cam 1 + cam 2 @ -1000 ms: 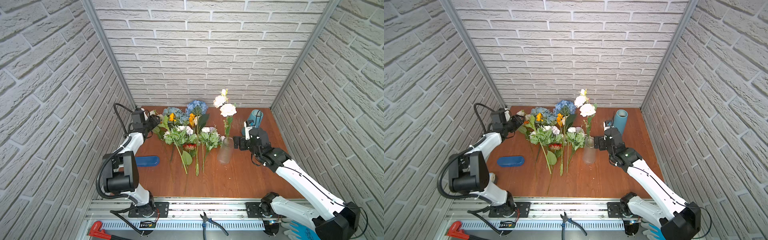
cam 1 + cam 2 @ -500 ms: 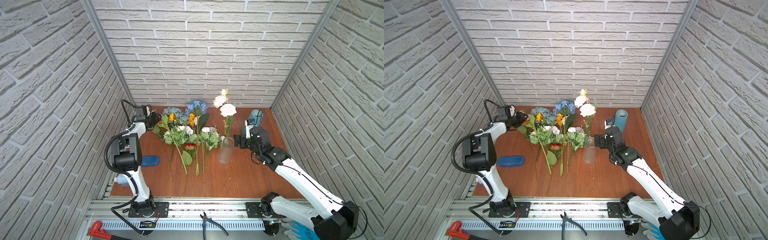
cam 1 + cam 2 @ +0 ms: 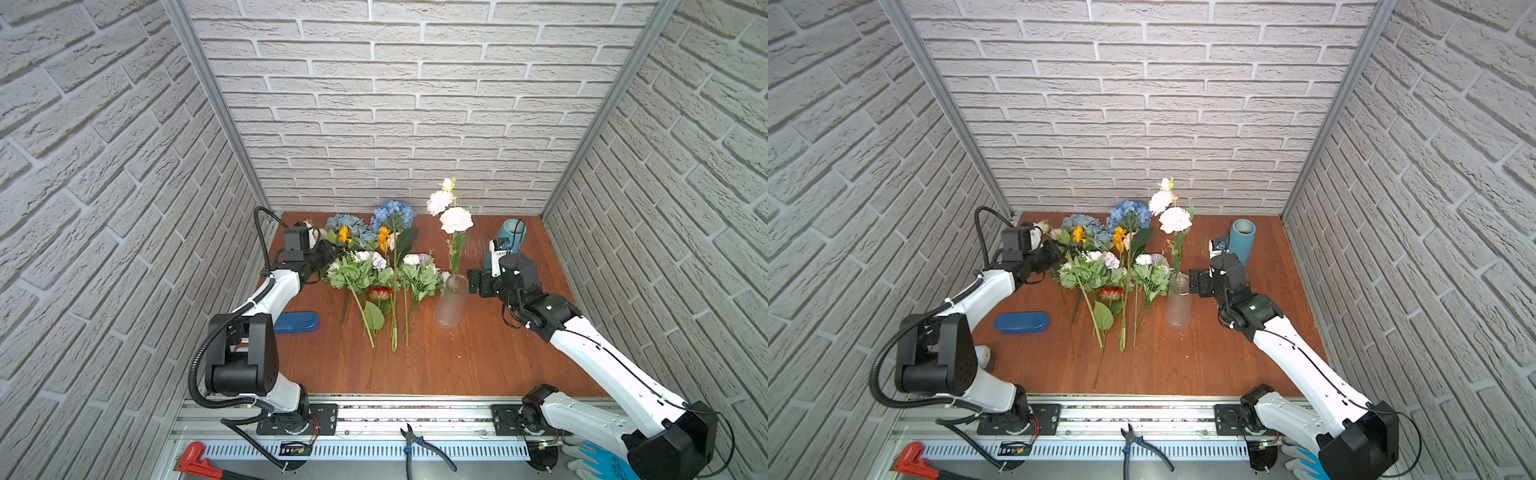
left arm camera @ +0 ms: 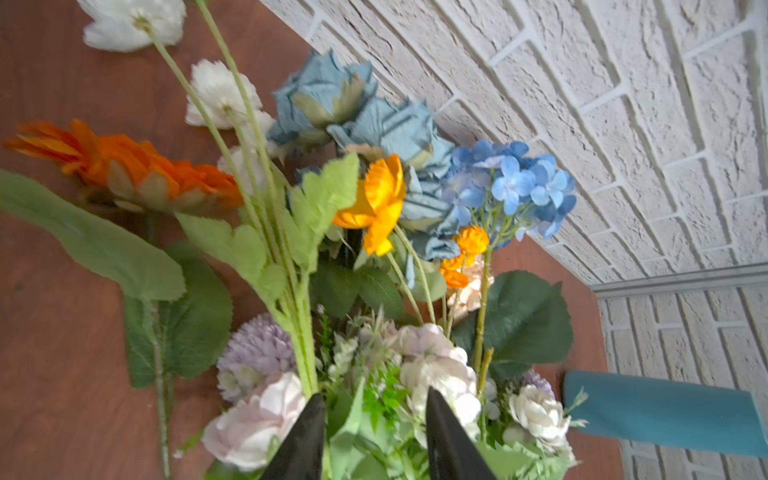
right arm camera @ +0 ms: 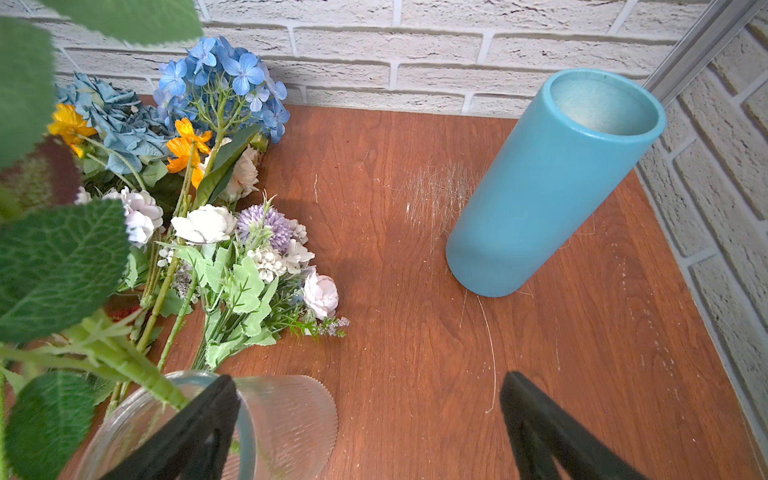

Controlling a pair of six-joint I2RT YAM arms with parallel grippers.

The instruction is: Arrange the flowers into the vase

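Note:
The flowers [image 3: 374, 266] [image 3: 1100, 266] lie in a loose pile at the back middle of the brown table, heads toward the wall: blue, orange, white and lilac. A clear ribbed glass vase [image 3: 449, 307] [image 3: 1178, 307] [image 5: 286, 419] stands to their right and holds a white-headed flower stem [image 3: 456, 220]. My left gripper [image 3: 328, 255] [image 3: 1057, 253] [image 4: 372, 399] is above the pile's left side, its jaws partly apart with nothing between them. My right gripper [image 3: 471, 282] [image 3: 1194, 282] [image 5: 370, 376] hangs wide open beside the vase's rim, one finger over its mouth.
A teal cylinder vase [image 3: 509, 237] [image 5: 552, 183] stands at the back right. A blue oval case [image 3: 295, 322] lies left of the stems. Pliers [image 3: 419, 440], a red tool [image 3: 195, 457] and a blue glove [image 3: 590, 457] lie off the table's front. Brick walls close three sides.
My left gripper has moved right, over the left edge of the flower pile, and its jaws have narrowed. The flowers, the vase and the right arm stay where they were.

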